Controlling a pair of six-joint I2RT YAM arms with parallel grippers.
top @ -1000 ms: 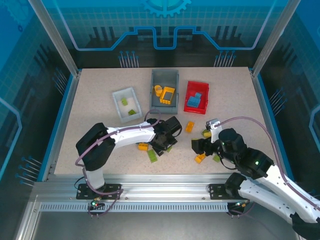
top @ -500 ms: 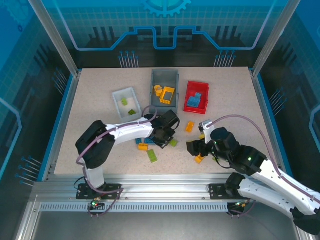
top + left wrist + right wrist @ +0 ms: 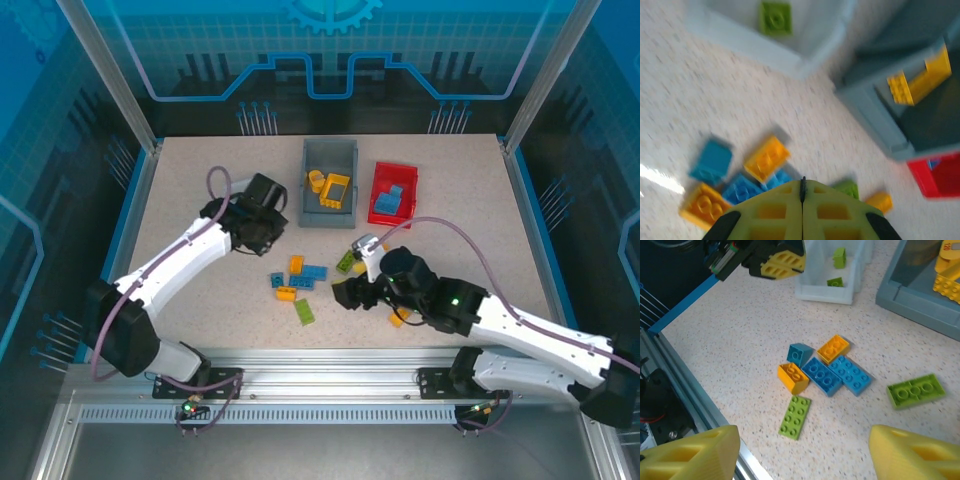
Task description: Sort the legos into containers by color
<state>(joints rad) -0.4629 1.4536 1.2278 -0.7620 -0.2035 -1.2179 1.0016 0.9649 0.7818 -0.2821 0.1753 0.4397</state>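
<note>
Loose legos lie mid-table: blue bricks (image 3: 313, 272), orange bricks (image 3: 286, 293) and a lime green plate (image 3: 304, 311). In the right wrist view the green plate (image 3: 795, 416) lies just ahead of my open right gripper (image 3: 802, 455), beside an orange brick (image 3: 793, 377) and two blue bricks (image 3: 822, 376). My right gripper (image 3: 345, 293) hovers right of this cluster. My left gripper (image 3: 265, 228) is over the white container (image 3: 790, 55), its jaws pressed together (image 3: 802, 185) with nothing visible between them. A green brick (image 3: 775, 17) lies in that container.
The grey container (image 3: 330, 185) holds yellow pieces (image 3: 920, 80); the red container (image 3: 393, 195) holds blue bricks. Another green plate (image 3: 915, 390) lies right of the cluster, and an orange brick (image 3: 400, 318) sits by the right arm. The table's metal front rail (image 3: 700, 405) is close.
My left arm swung up and left from the brick cluster to the white container, and its jaws closed. My right arm moved left toward the cluster, jaws still open.
</note>
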